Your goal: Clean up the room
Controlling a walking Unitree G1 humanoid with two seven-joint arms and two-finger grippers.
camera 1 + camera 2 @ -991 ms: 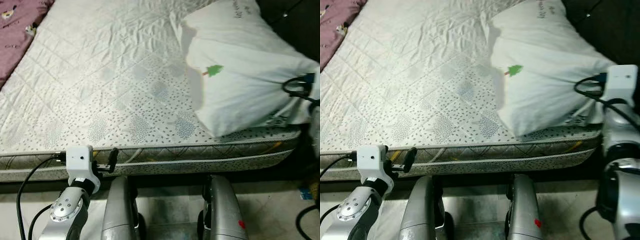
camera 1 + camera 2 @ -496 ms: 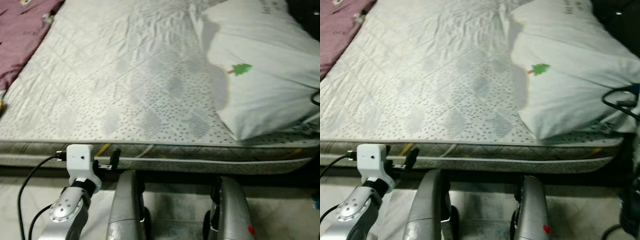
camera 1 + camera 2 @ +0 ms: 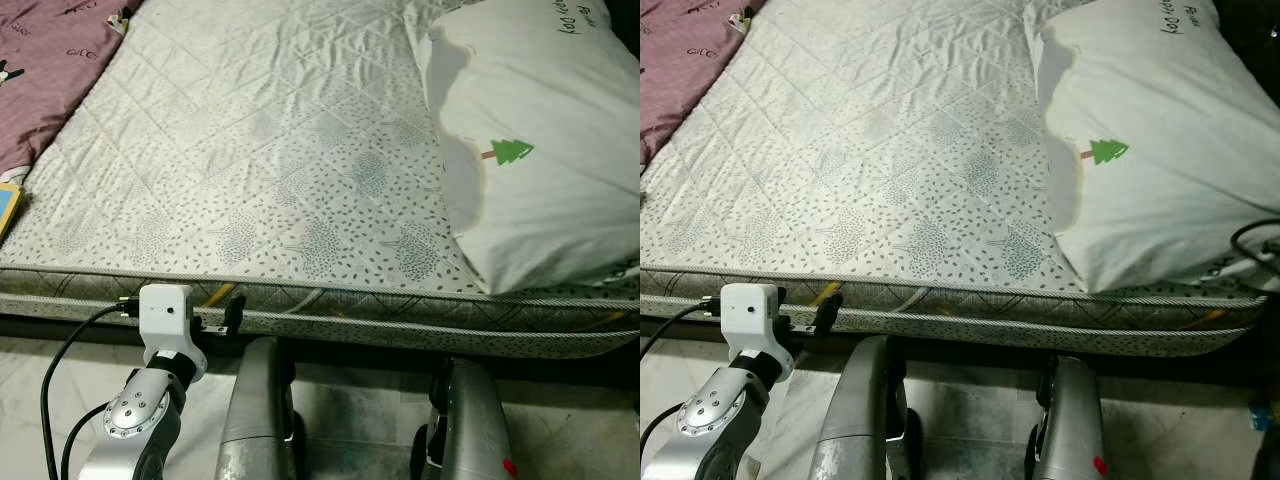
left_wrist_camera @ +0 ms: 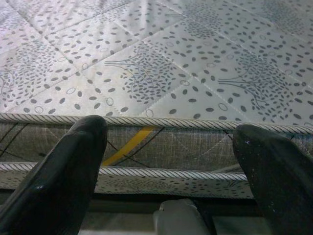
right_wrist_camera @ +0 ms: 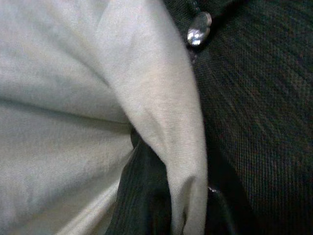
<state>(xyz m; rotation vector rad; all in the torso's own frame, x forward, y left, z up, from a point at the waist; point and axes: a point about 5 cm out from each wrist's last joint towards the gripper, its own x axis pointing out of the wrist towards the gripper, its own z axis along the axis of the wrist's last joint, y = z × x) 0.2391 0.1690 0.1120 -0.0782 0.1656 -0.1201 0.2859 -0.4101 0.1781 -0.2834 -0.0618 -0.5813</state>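
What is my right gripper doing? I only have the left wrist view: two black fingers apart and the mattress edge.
Observer: The right wrist view has the right gripper pinching a fold of the white pillow; the cloth runs down between its fingers.
Operator: Where does that pillow lie?
Observer: On the bed's right side, with its near corner reaching the mattress edge. It bears a small green tree print.
Operator: Anything else on the bed?
Observer: A purple blanket covers the far left corner, and a blue and yellow flat thing sits at the left edge below it.
Operator: And my left gripper?
Observer: The left gripper is low, just in front of the mattress side, open and touching nothing.
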